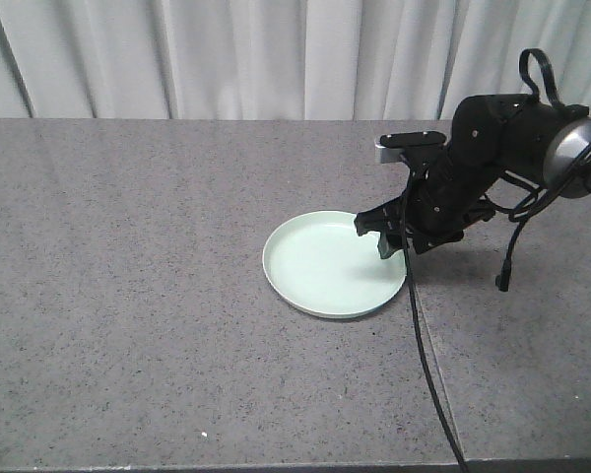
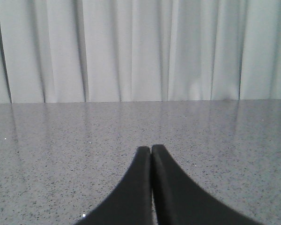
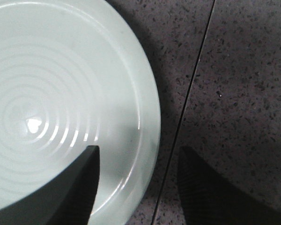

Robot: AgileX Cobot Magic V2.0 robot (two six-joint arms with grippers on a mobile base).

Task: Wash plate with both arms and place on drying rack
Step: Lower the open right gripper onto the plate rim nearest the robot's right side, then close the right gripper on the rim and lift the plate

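Note:
The pale mint-green plate (image 1: 330, 261) lies flat on the grey speckled counter (image 1: 128, 246), right of centre. My right gripper (image 1: 384, 235) leans down over the plate's right rim, open. In the right wrist view the plate (image 3: 61, 93) fills the left side; the right gripper (image 3: 138, 154) straddles the rim, one finger (image 3: 82, 183) over the plate's inside and the other outside over the counter. The left gripper (image 2: 151, 150) shows only in the left wrist view, its two black fingers pressed together, nothing between them, above bare counter. The drying rack is out of view.
A black cable (image 1: 428, 365) runs from the right arm toward the counter's front edge. A thin seam (image 3: 187, 98) in the counter passes just right of the plate. White curtains (image 1: 276, 54) hang behind the counter's far edge.

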